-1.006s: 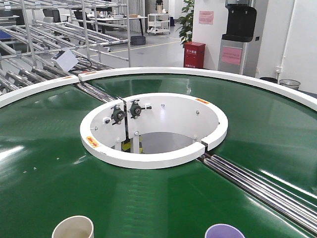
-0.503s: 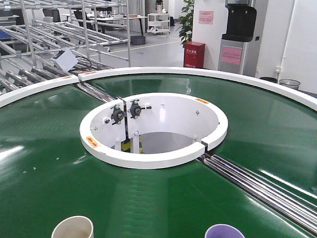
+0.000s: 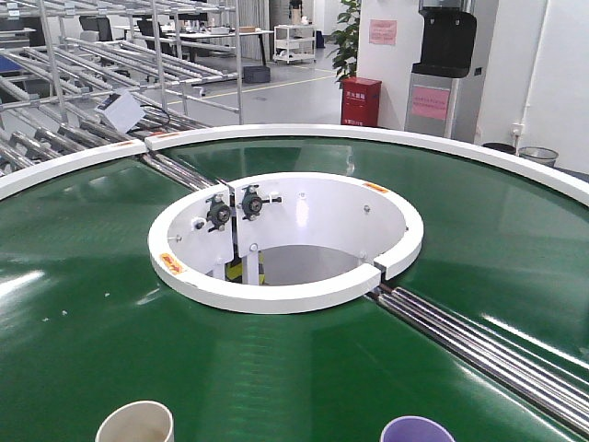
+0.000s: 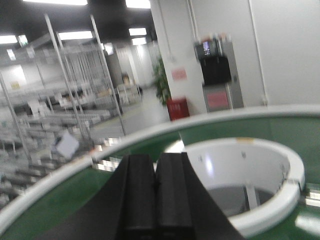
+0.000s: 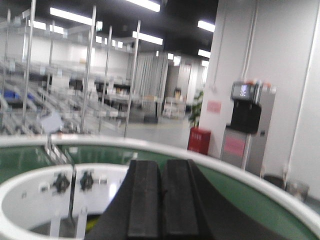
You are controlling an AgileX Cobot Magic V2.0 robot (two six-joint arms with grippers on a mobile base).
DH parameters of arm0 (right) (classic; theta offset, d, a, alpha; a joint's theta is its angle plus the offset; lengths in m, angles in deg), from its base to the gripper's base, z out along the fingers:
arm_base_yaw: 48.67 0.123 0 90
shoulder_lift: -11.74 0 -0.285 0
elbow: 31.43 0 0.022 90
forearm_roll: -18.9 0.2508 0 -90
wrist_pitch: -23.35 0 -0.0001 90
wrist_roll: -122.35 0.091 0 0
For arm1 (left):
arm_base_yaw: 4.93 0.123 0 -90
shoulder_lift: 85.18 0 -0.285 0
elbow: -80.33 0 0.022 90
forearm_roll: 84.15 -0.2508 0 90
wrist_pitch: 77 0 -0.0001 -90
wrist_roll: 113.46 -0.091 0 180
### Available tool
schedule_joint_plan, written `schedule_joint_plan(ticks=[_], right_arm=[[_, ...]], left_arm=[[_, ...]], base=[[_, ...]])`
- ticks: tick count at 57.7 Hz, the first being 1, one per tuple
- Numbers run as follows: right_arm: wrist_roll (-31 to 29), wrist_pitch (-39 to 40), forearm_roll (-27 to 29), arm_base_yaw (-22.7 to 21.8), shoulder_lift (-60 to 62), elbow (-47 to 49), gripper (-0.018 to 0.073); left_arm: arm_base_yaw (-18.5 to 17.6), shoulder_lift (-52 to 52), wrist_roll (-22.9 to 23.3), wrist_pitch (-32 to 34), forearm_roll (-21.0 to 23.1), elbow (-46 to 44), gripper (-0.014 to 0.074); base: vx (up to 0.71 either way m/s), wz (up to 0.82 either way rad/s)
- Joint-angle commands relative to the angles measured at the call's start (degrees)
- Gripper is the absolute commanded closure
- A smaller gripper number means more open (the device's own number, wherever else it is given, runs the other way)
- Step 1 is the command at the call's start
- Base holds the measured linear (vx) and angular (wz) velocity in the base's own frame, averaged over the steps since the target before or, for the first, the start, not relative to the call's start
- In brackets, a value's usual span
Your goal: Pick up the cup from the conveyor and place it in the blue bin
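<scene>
A beige cup (image 3: 135,423) and a purple cup (image 3: 417,430) stand at the near edge of the green conveyor (image 3: 83,304) in the front view, both cut off by the frame's bottom. Neither arm shows in that view. In the left wrist view my left gripper (image 4: 155,165) is shut and empty, raised above the belt. In the right wrist view my right gripper (image 5: 162,170) is shut and empty, also raised. No cup shows in either wrist view. No blue bin is in view on the belt.
A white ring (image 3: 285,285) surrounds the conveyor's open centre, with steel rollers (image 3: 479,345) crossing the belt at the right. Metal racks (image 3: 110,64), a red box (image 3: 361,101) and a drinks machine (image 3: 446,55) stand beyond the belt.
</scene>
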Motion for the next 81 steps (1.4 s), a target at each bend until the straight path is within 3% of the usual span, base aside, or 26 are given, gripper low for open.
schedule_joint_plan(ticks=[1,10,18,33,40,46,51,64,69,81], right_arm=[[-0.91,5.77,-0.16,-0.18,-3.56,1.98,0.0568],[-0.74,6.04,0.01,-0.18,-6.41,1.98,0.0550],[-0.65,6.46,0.20,-0.18,-6.29,1.98,0.0448],[-0.65,5.72,0.25,-0.18,-6.21,1.98,0.0003],[-0.71,5.56,0.20,-0.18,-6.21,1.98,-0.0099],[-0.01,4.62,0.88,-0.18,-6.21,1.98,-0.0096],[2.51,-0.10,3.65,-0.18,-6.29,2.82,-0.0069],[9.51,-35.70,6.01,-0.19,-17.43,19.74,0.0023],[10.19,-45.90,6.15,-0.19,-23.14,25.55,0.0032],[8.21,-55.78,8.18,0.68,-35.58,27.79,0.0032]], left_arm=[[0.02,3.30,-0.13,4.94,0.38,-2.01,0.0598],[0.02,5.33,0.17,4.83,0.38,-2.01,0.0576],[0.02,5.33,0.17,4.53,0.38,-2.01,0.0470],[0.02,5.33,0.17,4.76,0.38,-2.01,0.0100],[0.02,5.33,0.17,4.76,0.38,-1.93,0.0014],[0.02,5.33,2.06,3.67,0.44,-1.56,0.0011],[0.02,5.44,6.78,-3.33,0.44,-3.09,0.0013],[0.02,16.12,9.60,-32.03,0.30,-15.77,0.0013],[0.02,23.32,10.91,-41.46,0.36,-19.89,0.0013],[0.02,34.88,11.45,-46.41,1.03,-19.90,0.0013]], base=[[0.00,0.00],[0.00,0.00],[0.00,0.00],[0.00,0.00],[0.00,0.00],[0.00,0.00],[0.00,0.00],[0.00,0.00],[0.00,0.00],[0.00,0.00]])
